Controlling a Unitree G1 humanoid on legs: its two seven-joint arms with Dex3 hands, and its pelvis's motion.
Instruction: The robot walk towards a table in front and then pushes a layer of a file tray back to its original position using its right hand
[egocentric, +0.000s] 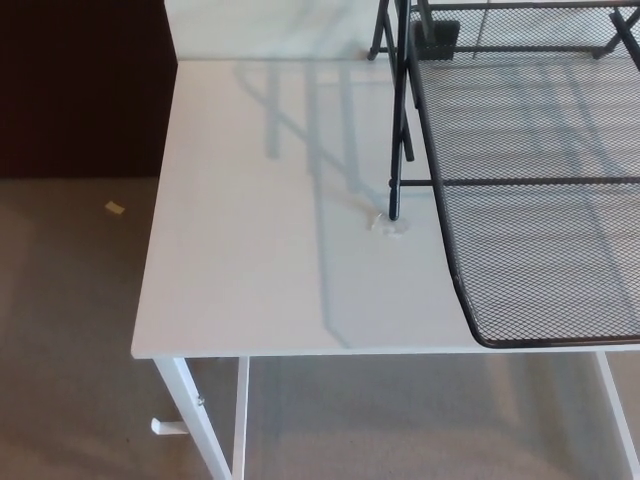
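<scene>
Neither hand shows in the head view, left or right, so no hand state can be read; no arm either. Black wire-mesh file tray (520, 150) sits on the right part of the white rectangular tabletop (270, 240), cut off by the right and top picture edges. Its pulled-out black mesh layer (550, 260) sticks forward toward the camera, rounded front-left corner reaching just to the tabletop's near edge, front rim about level with that edge. A black crossbar runs over the mesh roughly midway back. Black upright frame post (395, 110) of the tray stands left of the layer, its foot on a small clear pad (386, 224) resting on the tabletop. More black frame legs and a dark block at the tray's far end, top of picture, too cropped to tell more. Striped shadows of the frame fall across the white surface to the left of the tray. White metal table legs (200, 420) show under the near-left corner. Beige carpet floor (70, 330) lies left and below, with a small yellowish scrap (115, 208) on it, well apart from the table. Dark brown wall or panel (80, 90) fills the upper left.
</scene>
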